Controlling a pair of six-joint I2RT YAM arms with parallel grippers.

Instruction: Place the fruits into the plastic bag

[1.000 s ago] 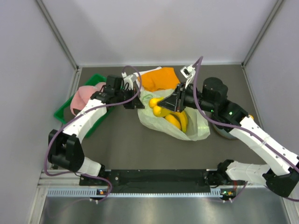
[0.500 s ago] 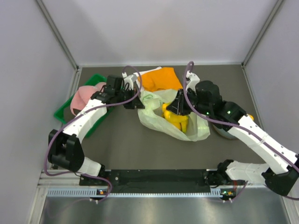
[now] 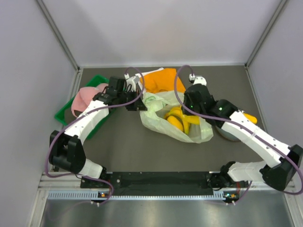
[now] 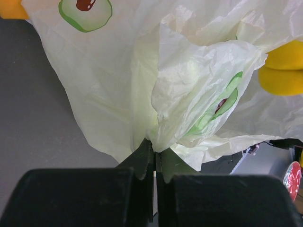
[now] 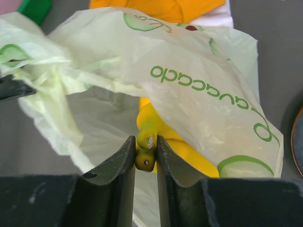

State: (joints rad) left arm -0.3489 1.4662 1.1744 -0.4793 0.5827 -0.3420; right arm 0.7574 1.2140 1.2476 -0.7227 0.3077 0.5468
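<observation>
The pale green plastic bag with avocado prints lies mid-table, its mouth facing up. My left gripper is shut on the bag's left rim and holds it up; in the left wrist view the crumpled film is bunched between the fingers of this gripper. A yellow banana bunch sits inside the bag's mouth. My right gripper reaches into the mouth, and in the right wrist view it is shut on the bunch's stem ends under the bag's upper film. Another banana lies at the right.
An orange cloth lies just behind the bag. A green tray holding a pink object stands at the left. A blue-grey plate sits right of the bag, partly under my right arm. Walls close the table on three sides.
My right gripper has swung round and carried the banana bunch lower and deeper into the bag's mouth. My left gripper has stayed put, holding the rim.
</observation>
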